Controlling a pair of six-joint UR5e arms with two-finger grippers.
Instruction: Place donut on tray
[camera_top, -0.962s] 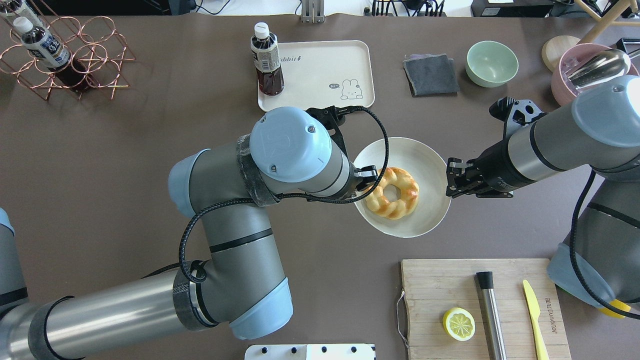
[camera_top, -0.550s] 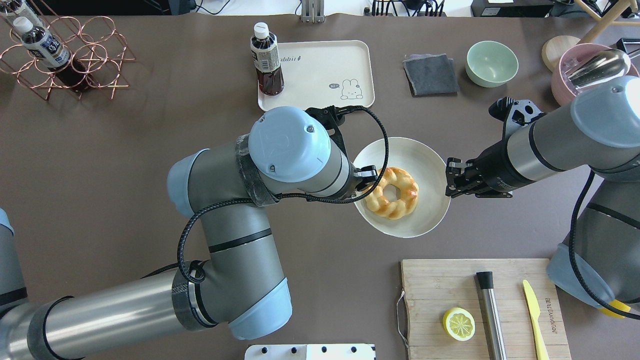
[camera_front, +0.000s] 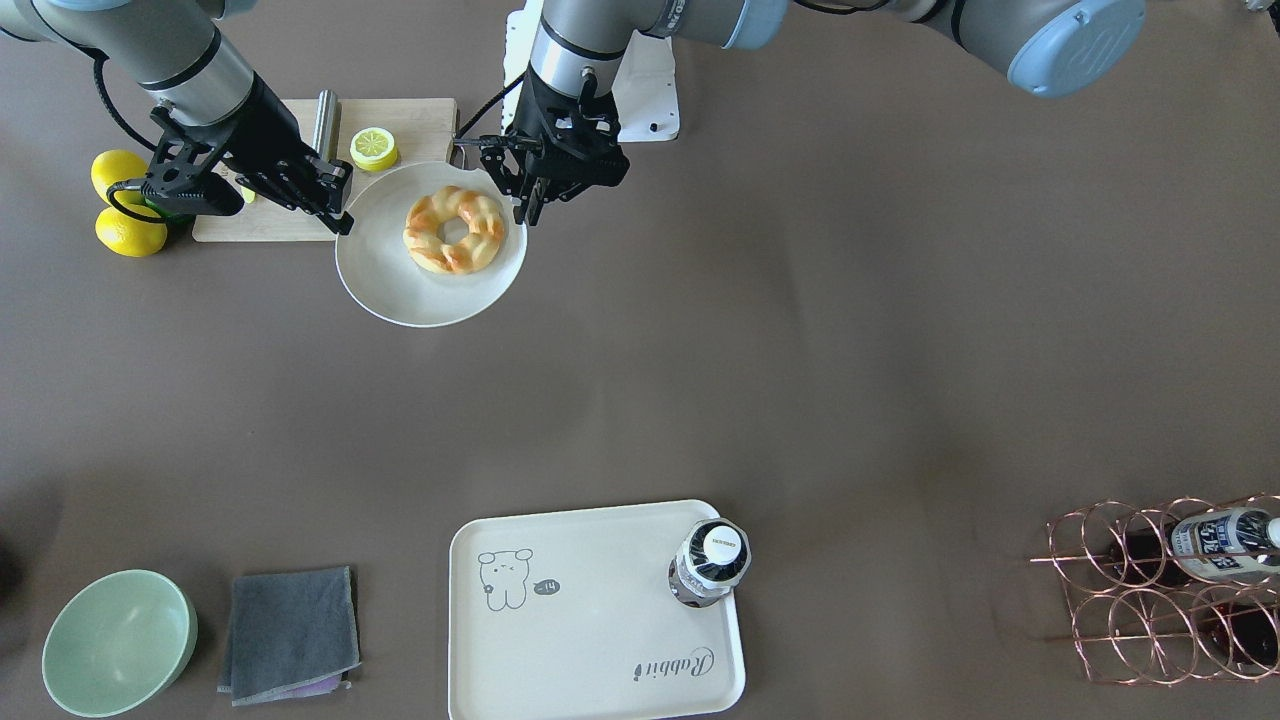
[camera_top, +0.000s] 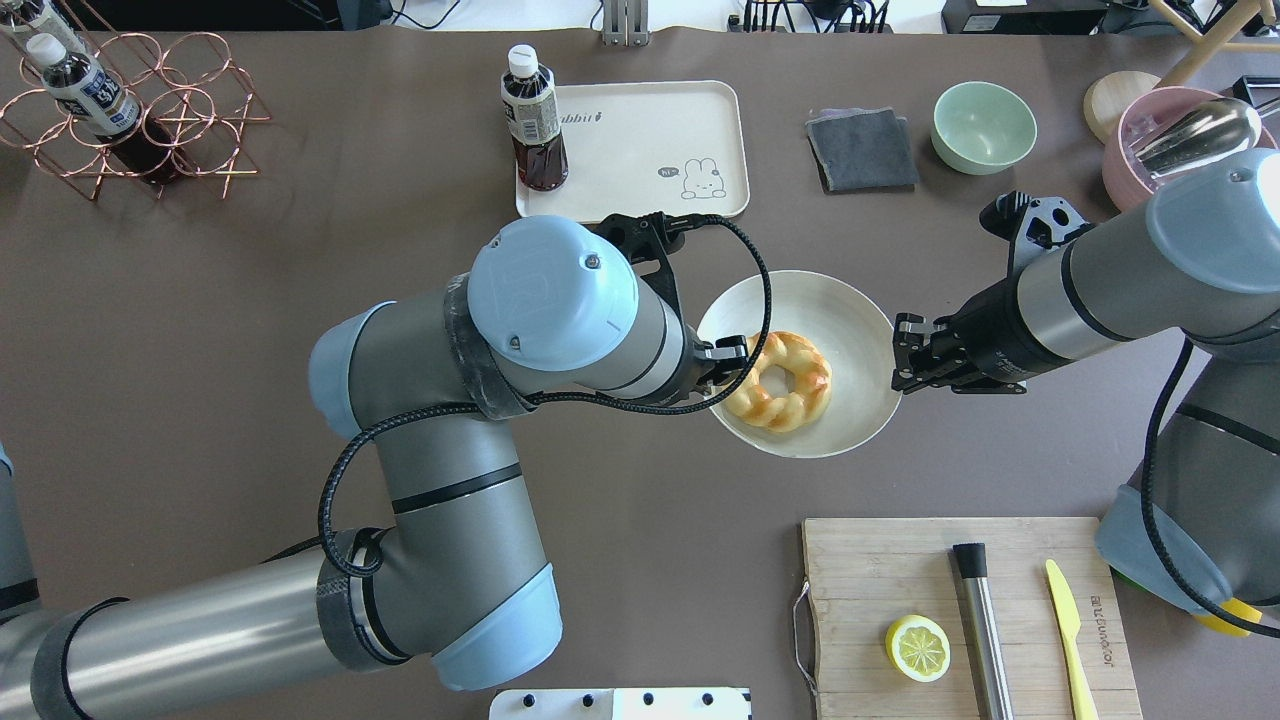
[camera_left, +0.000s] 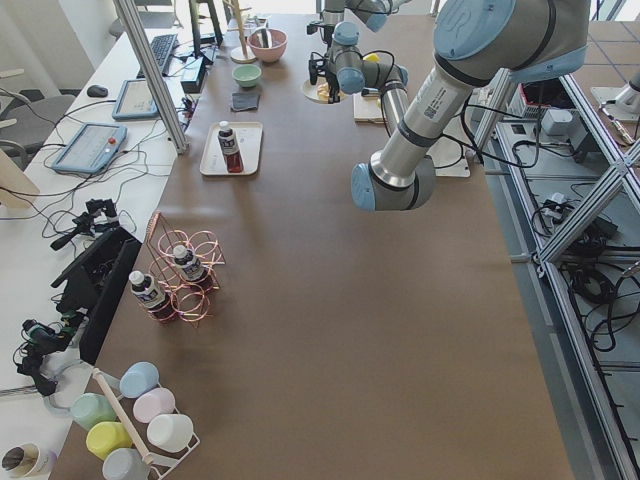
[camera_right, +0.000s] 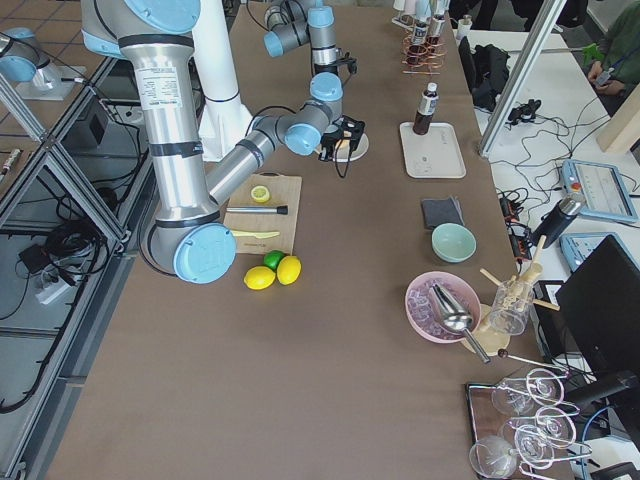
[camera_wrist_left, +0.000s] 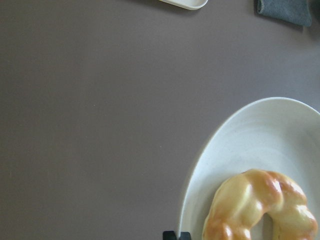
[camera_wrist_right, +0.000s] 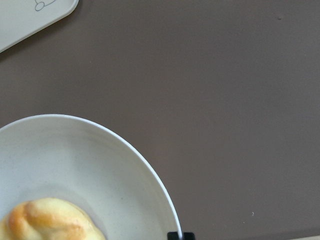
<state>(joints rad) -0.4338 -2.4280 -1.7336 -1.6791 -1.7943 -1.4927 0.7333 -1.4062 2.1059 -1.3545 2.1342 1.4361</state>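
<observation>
The donut (camera_top: 778, 382) is a twisted golden ring and lies on a round white plate (camera_top: 840, 300). My left gripper (camera_top: 722, 365) is starting to open at the plate's left rim. My right gripper (camera_top: 897, 365) is shut on its right rim. In the front view the donut (camera_front: 455, 230) sits on the plate (camera_front: 390, 280) between the left gripper (camera_front: 520, 205) and the right gripper (camera_front: 340, 215). The cream tray (camera_top: 640, 150) with the bear drawing lies beyond the plate, and a dark bottle (camera_top: 533, 120) stands on its left corner. Both wrist views show the donut (camera_wrist_left: 260, 210) (camera_wrist_right: 45, 220) on the plate.
A wooden cutting board (camera_top: 880, 570) at the front right holds a lemon half (camera_top: 917, 647), a steel rod (camera_top: 980, 620) and a yellow knife (camera_top: 1068, 625). A grey cloth (camera_top: 862, 148) and a green bowl (camera_top: 984, 126) lie right of the tray. A copper wire rack (camera_top: 130, 110) stands far left.
The plate with the donut has shifted slightly toward the tray, held by both grippers. The left arm's elbow has swung a little to the left.
</observation>
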